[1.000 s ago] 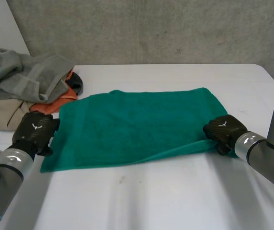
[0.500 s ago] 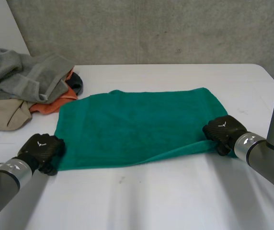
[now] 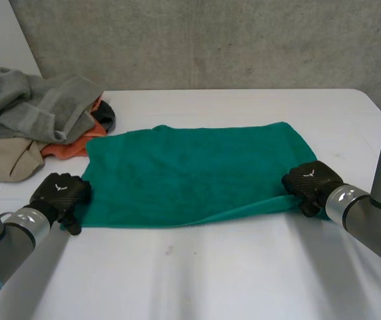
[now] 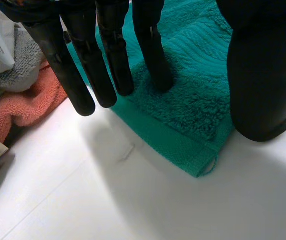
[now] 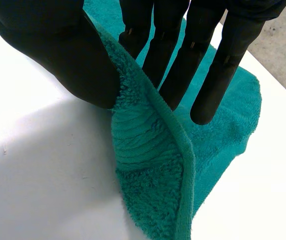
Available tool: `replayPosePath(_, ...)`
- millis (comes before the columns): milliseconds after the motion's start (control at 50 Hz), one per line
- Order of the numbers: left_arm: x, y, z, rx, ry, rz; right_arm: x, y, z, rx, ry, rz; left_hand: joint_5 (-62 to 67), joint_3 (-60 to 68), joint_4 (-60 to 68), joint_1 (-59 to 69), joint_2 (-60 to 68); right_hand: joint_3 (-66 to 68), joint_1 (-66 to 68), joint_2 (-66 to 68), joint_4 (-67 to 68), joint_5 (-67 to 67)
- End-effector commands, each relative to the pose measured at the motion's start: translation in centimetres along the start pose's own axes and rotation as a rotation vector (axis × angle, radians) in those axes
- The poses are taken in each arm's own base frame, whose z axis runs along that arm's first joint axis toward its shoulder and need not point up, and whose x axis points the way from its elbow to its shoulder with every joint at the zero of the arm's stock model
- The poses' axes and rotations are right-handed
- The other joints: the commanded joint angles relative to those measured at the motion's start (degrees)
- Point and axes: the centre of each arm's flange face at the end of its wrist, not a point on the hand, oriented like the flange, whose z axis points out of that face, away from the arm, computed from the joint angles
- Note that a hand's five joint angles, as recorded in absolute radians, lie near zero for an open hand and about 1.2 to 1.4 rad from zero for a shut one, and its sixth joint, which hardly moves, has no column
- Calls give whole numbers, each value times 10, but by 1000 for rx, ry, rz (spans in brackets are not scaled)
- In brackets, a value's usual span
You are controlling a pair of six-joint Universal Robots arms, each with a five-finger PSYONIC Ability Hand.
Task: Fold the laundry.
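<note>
Nearest the camera the bare front of the white table [image 3: 244, 267] lies free, which leaves room to work the cloth. Just beyond it both hands sit at the near corners of the green towel [image 3: 190, 173], which is spread flat across the middle of the table. The left hand [image 3: 60, 193] is at the near left corner. In its wrist view its fingers [image 4: 153, 55] are straight, some tips pressing on the towel and some on the table just beside the hem, with the thumb set apart on the other side of the corner. It grips nothing yet and seems placed to close on that corner. The right hand [image 3: 309, 180] is at the near right corner, and there the hem stands up in a ridge pinched between thumb and fingers. That hold looks like the start of lifting the near edge over to the far one. Farther off at the left, a grey towel [image 3: 37, 103], an orange cloth [image 3: 77, 143] and a beige cloth [image 3: 4, 160] lie heaped, apparently waiting their turn, close by the green towel's far left corner. Behind stands a concrete wall [image 3: 210, 40].
</note>
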Motion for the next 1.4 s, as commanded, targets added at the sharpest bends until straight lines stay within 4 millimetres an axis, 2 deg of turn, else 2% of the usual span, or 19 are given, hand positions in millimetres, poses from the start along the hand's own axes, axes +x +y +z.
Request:
replayPosePath(20, -3, -7, 7, 29, -6, 14, 0, 0, 0, -1, -1, 0, 96, 92, 92, 81, 91, 119, 148, 125, 114, 120)
replayPosePath(260, 1, -12, 16, 52, 9, 29, -2, 2, -1, -7, -5, 2, 175, 171, 171, 160, 170, 119, 148, 125, 114, 120)
replayPosePath(520, 4, -14, 21, 64, 21, 37, -2, 2, -1, -6, -6, 2, 168, 164, 164, 153, 163, 119, 148, 125, 114, 120)
replayPosePath(540, 4, -15, 21, 65, 20, 37, -2, 2, -1, -7, -5, 2, 189, 184, 184, 173, 183, 119, 148, 125, 114, 120)
replayPosePath(580, 3, -15, 21, 64, 15, 37, -2, 2, -1, -7, -5, 2, 411, 407, 407, 396, 406, 119, 148, 125, 114, 120)
replayPosePath(700, 5, -27, 14, 76, -7, 47, 6, -4, -1, 3, 20, -8, 412, 408, 408, 397, 407, 119, 148, 125, 114, 120)
replayPosePath(740, -1, -52, -1, 135, -30, 54, 11, -13, -7, 24, 42, -24, 412, 408, 408, 397, 407, 119, 148, 125, 114, 120)
replayPosePath(760, -1, -61, -7, 151, -31, 58, 19, -27, -18, 52, 71, -45, 412, 408, 408, 397, 407, 119, 148, 125, 114, 120)
replayPosePath(840, -4, -91, -45, 178, -34, 70, 33, -50, -50, 51, 99, -114, 412, 408, 408, 397, 407, 119, 148, 125, 114, 120)
replayPosePath(940, -13, -130, -98, 207, -50, 86, 56, -66, -96, -22, 121, -209, 412, 408, 408, 397, 407, 119, 148, 125, 114, 120)
replayPosePath(980, -16, -137, -109, 208, -57, 87, 57, -69, -115, -68, 93, -270, 412, 408, 408, 397, 407, 119, 148, 125, 114, 120)
replayPosePath(1060, -15, -141, -119, 168, -35, 75, 55, -69, -130, -119, 42, -362, 412, 408, 408, 397, 407, 119, 148, 125, 114, 120)
replayPosePath(1160, -8, -121, -105, 65, 27, 44, 49, -60, -125, -153, 0, -396, 412, 408, 408, 397, 407, 119, 148, 125, 114, 120)
replayPosePath(1200, 0, -107, -89, 12, 73, 32, 47, -52, -114, -181, -36, -380, 412, 408, 408, 397, 407, 119, 148, 125, 114, 120)
replayPosePath(1240, 5, -99, -76, -11, 95, 28, 46, -37, -91, -224, -87, -358, 412, 408, 408, 397, 407, 119, 148, 125, 114, 120)
replayPosePath(1260, 9, -94, -58, -8, 110, 34, 46, -33, -83, -236, -95, -354, 412, 408, 408, 397, 407, 119, 148, 125, 114, 120)
replayPosePath(1320, 12, -93, -28, 25, 108, 53, 55, -25, -53, -247, -82, -355, 412, 408, 408, 397, 407, 119, 148, 125, 114, 120)
replayPosePath(1340, 12, -97, -8, 58, 86, 70, 58, -26, -46, -245, -67, -352, 412, 408, 408, 397, 407, 119, 148, 125, 114, 120)
replayPosePath(1400, 7, -118, 18, 141, 18, 99, 81, -42, -21, -190, 60, -335, 412, 408, 408, 397, 407, 119, 148, 125, 114, 120)
